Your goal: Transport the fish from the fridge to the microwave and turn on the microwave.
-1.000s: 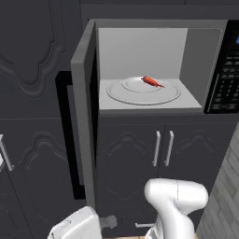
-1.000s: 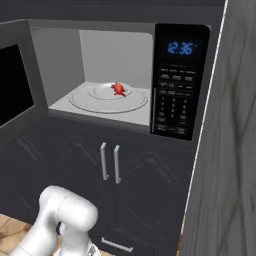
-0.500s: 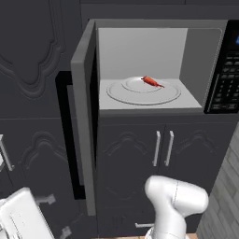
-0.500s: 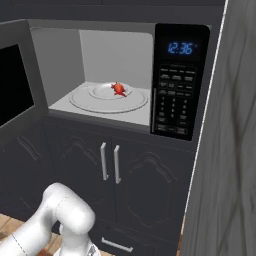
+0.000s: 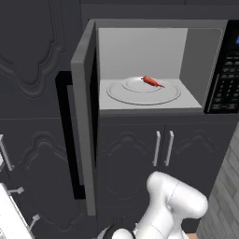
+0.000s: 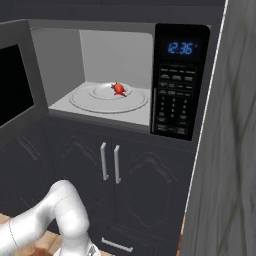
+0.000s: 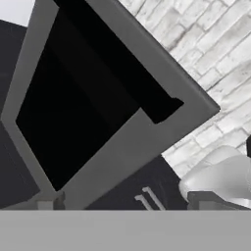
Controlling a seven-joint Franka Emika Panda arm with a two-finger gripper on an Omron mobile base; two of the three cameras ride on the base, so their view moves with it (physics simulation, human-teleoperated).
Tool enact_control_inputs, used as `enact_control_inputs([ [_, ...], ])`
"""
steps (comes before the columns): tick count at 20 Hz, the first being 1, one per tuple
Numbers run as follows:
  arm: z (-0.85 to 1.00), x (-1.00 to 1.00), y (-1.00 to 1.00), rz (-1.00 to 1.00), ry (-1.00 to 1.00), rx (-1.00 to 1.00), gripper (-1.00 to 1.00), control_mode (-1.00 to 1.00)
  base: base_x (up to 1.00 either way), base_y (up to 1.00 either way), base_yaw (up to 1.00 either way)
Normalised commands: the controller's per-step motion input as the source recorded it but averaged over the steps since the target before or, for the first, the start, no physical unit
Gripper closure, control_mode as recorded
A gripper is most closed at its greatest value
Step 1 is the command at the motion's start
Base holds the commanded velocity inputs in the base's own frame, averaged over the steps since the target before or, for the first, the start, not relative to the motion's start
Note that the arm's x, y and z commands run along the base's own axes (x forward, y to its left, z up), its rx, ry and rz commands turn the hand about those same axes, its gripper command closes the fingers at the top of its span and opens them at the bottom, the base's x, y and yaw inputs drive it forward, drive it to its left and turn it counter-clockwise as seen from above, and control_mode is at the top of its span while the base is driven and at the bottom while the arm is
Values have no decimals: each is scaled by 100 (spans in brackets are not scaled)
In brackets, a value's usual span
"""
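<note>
- The tool's jaws are spread wide and nothing is held; the grey-framed, dark-windowed microwave door (image 7: 93, 117) is faced.
- The small red-orange fish (image 5: 150, 81) is seen lying on the round pale turntable (image 5: 163, 95) inside the open built-in microwave (image 6: 181, 80).

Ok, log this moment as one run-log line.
fish: on turntable | microwave door: open | gripper: open, empty | next: close door
</note>
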Motion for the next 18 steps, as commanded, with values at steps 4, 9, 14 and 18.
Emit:
enact_control_inputs([
  [4, 23, 76, 1, -9, 11, 0, -100, -100, 0, 0, 0],
  [9, 9, 74, -12, -1, 4, 1, -100, -100, 0, 0, 0],
  [14, 0, 14, -77, 0, 0, 4, -100, -100, 0, 0, 0],
  [18, 11, -27, -100, 0, 0, 13, -100, -100, 0, 0, 0],
])
